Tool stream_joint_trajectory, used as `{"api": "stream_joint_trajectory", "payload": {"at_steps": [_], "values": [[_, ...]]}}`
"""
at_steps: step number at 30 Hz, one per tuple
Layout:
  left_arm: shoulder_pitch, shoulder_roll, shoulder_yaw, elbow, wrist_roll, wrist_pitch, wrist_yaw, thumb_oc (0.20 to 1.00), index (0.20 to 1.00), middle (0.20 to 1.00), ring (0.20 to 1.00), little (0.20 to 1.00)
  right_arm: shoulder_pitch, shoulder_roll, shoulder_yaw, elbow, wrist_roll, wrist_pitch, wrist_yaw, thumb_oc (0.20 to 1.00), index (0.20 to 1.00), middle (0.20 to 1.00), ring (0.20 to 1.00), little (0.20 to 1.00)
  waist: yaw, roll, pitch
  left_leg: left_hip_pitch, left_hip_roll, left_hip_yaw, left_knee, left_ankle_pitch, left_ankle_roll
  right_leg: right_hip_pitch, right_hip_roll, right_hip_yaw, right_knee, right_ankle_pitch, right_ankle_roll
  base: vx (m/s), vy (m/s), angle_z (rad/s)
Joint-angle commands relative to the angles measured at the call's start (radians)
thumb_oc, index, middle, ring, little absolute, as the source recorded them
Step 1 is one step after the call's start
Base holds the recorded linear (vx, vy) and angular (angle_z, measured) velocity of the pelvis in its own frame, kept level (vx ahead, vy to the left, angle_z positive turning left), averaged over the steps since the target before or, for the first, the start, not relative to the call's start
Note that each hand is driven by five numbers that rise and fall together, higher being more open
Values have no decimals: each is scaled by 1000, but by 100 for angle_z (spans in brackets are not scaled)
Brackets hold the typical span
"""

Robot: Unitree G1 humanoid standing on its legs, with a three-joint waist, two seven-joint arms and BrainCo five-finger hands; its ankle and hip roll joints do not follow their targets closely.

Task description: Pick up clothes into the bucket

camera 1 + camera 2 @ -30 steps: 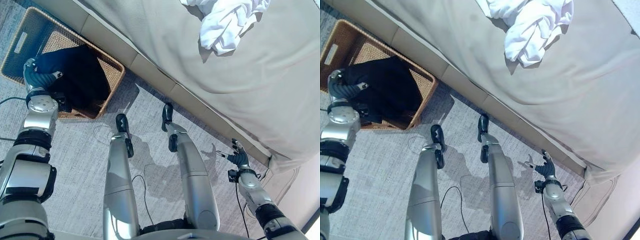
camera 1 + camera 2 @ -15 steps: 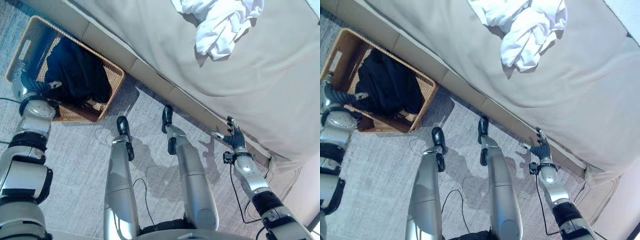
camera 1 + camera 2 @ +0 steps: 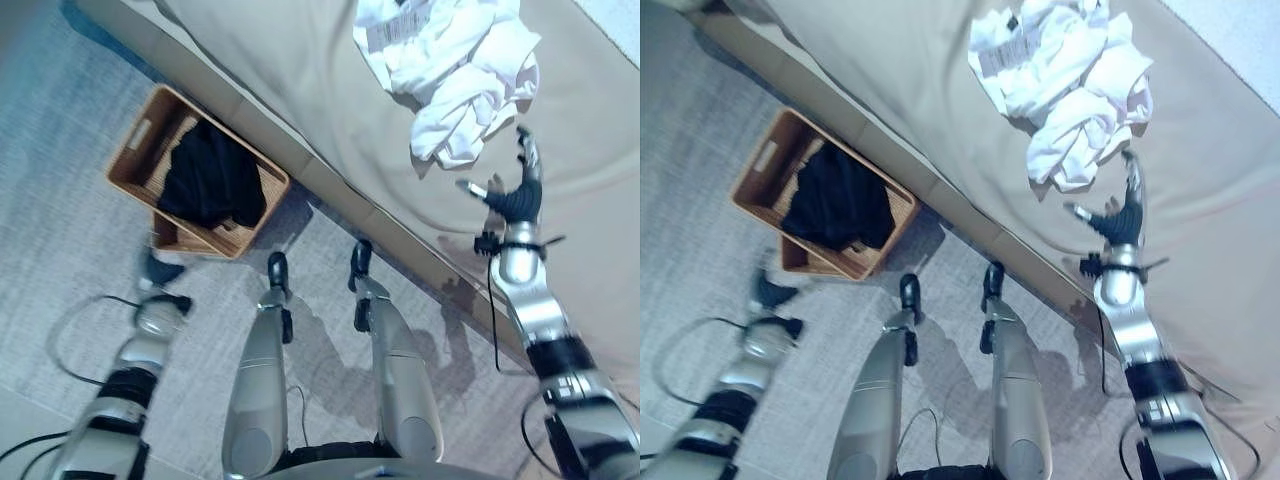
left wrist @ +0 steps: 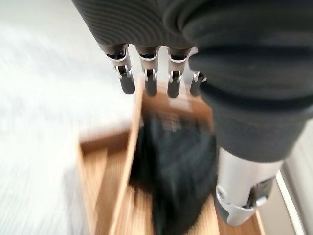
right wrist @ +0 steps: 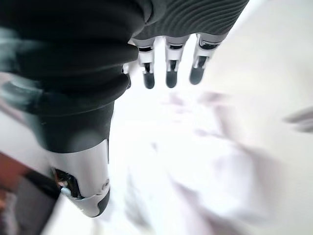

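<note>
My right hand [image 3: 517, 194] hangs empty, fingers spread, just beside the crumpled white cotton garment [image 3: 450, 70] on the beige bed; the garment sprawls away from its fingertips; my left hand [image 4: 156, 73], fingers straight and empty, sits well apart by the brown wicker basket [image 3: 140, 160] already holding dark clothes [image 3: 210, 182].

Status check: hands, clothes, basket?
Right hand open, beside white clothes on bed. Left hand open, empty. Black garment in basket. Nothing blocking.
</note>
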Motion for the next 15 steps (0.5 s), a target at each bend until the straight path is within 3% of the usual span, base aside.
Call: {"api": "stream_joint_trajectory", "payload": {"at_steps": [1,2,5,6,9,12,15], "values": [[33,-28,-30,36,37,-38,-20,1000,1000,1000,1000,1000,-75,-85,4,69,-16,16,-86,1000,1000,1000,1000,1000,-4,75,-13,43,-29,-51,-53,21,19,56,-42,-31,55,-55,64,39,-101,9],[48,-57,-104,46,51,-46,-48,1000,1000,1000,1000,1000,-183,-111,33,185,10,38,-104,1000,1000,1000,1000,1000,13,92,-13,60,-30,-61,-79,34,12,61,-43,-36,67,-68,61,39,-101,13],[67,-71,-161,45,55,-56,-72,1000,1000,1000,1000,1000,-294,-144,72,316,44,53,-116,1000,1000,1000,1000,1000,23,110,-13,72,-30,-70,-105,48,6,59,-44,-43,78,-79,57,33,-108,19],[92,-87,-195,44,17,-63,-90,1000,1000,1000,1000,1000,-417,-172,108,479,118,64,-111,1000,1000,1000,1000,1000,44,124,-13,84,-26,-78,-139,68,0,53,-45,-52,89,-85,55,19,-94,22],[100,-104,-207,37,-36,-65,-101,1000,1000,1000,1000,1000,-519,-196,164,616,178,67,-82,1000,1000,1000,1000,1000,55,138,-13,86,-18,-87,-175,92,-7,36,-47,-60,99,-93,51,7,-94,13],[105,-131,-226,20,-145,-73,-98,1000,1000,1000,1000,1000,-668,-252,279,844,222,113,-2,1000,1000,1000,1000,1000,89,166,-13,78,0,-125,-251,148,-21,-16,-51,-79,139,-114,40,-2,-135,16],[101,-139,-240,7,-171,-77,-109,1000,1000,1000,1000,1000,-722,-286,334,903,210,132,29,1000,1000,1000,1000,1000,93,180,-13,65,4,-140,-278,168,-26,-46,-57,-87,158,-124,37,4,-117,25]]}}
